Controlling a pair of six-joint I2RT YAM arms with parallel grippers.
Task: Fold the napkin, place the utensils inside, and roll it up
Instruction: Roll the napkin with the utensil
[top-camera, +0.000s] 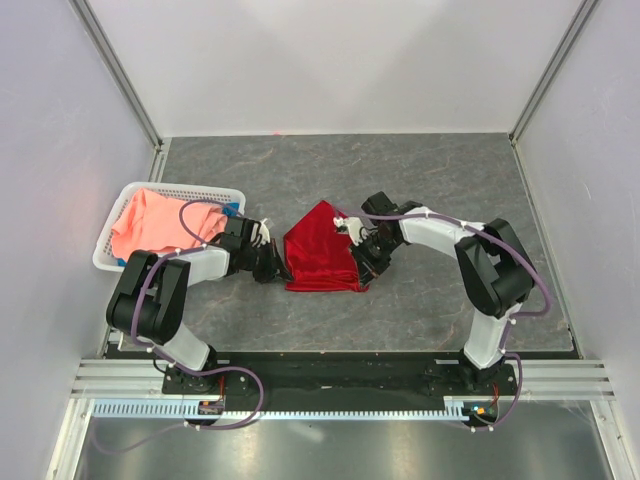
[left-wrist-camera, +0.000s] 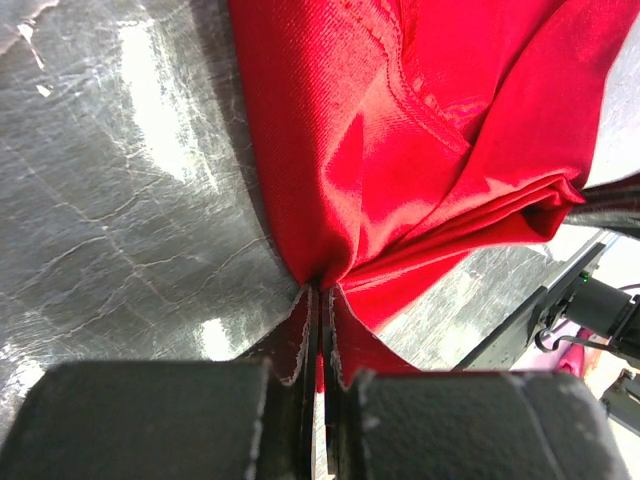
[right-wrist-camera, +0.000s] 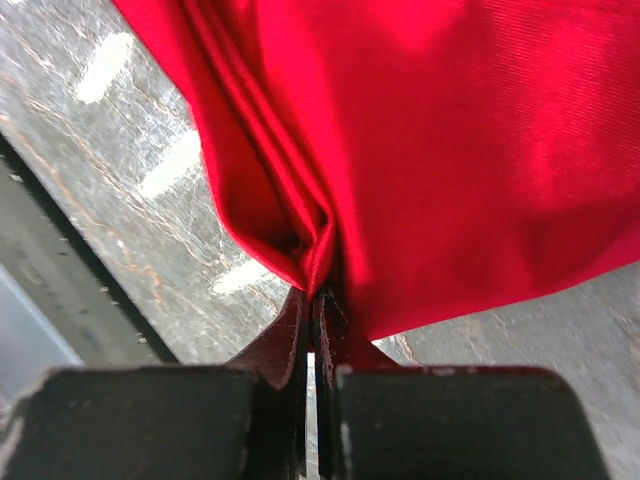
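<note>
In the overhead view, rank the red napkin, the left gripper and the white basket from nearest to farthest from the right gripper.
1. The red napkin: pinched in the right gripper at its right edge.
2. The left gripper: across the napkin, gripping its left edge.
3. The white basket: farthest, off to the left.

no legible text, labels, brands, numbers or signs in any view
</note>
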